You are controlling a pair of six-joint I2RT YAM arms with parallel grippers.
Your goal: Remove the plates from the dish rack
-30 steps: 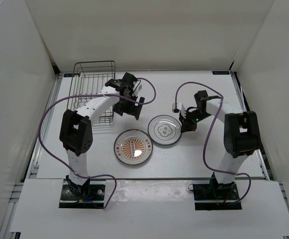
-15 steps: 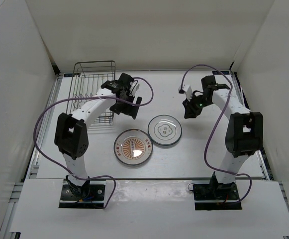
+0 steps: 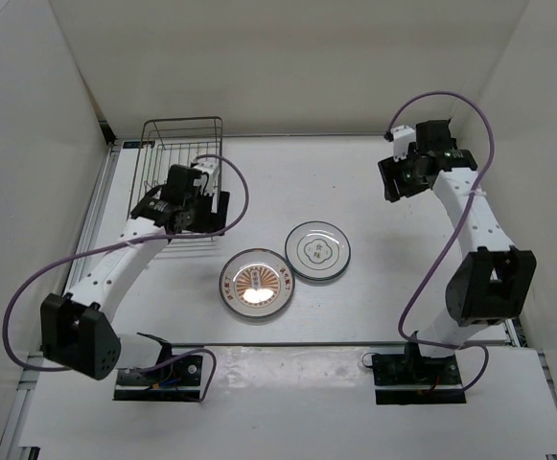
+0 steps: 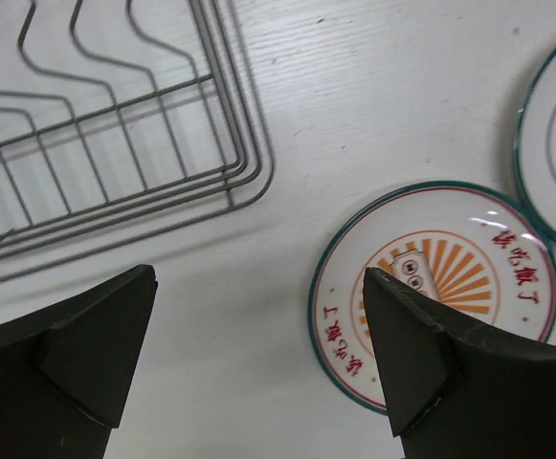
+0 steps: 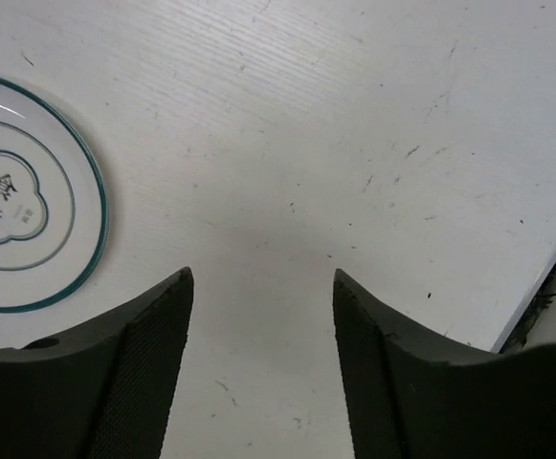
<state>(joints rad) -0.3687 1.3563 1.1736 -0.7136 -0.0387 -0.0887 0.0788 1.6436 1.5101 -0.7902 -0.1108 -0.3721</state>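
**A:** Hovering where, the left gripper (image 4: 258, 282)?

**B:** It is hanging over the dish rack's (image 3: 168, 158) four o'clock corner, at ten o'clock on the table (image 3: 383, 307). Its fingers are spreading wide and carrying nothing. The right gripper (image 5: 263, 275) is waiting at two o'clock, likewise gaping and empty.

**A:** And the plates?

**B:** Two are lying flat outside the rack. The sunburst plate (image 3: 255, 285) is sitting near centre, with the white plate (image 3: 317, 251) touching it at its two o'clock. No third is showing, though the left arm (image 3: 115, 264) is hiding part of the rack.

**A:** Then I am advising looking into the rack first. I am suggesting descending straight over any rim, pinching it firmly and lifting clear of the wires.
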